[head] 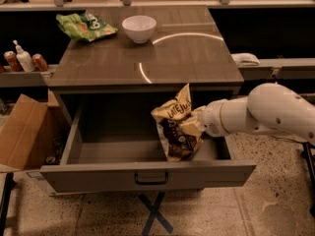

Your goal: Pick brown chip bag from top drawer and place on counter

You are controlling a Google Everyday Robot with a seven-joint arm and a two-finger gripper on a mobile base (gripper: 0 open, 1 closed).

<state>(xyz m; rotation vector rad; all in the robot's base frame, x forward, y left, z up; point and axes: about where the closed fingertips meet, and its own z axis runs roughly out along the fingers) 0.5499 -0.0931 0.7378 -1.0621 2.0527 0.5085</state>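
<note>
The brown chip bag point(177, 127) has a tan top and a dark brown lower half. It stands upright inside the open top drawer point(147, 176), towards its right side. My gripper point(196, 126) reaches in from the right on the white arm and is closing on the bag's right edge; the fingers show in front of the bag. The bag's top reaches to about the counter's front edge. The glossy counter point(187, 58) lies just behind and above the drawer.
A green chip bag point(83, 26) and a white bowl point(139, 27) sit at the back of the counter. A side shelf on the left holds cans and a bottle point(22, 60). An open cardboard box point(22, 132) stands on the floor at the left. A white cloth point(244, 59) lies on the right ledge.
</note>
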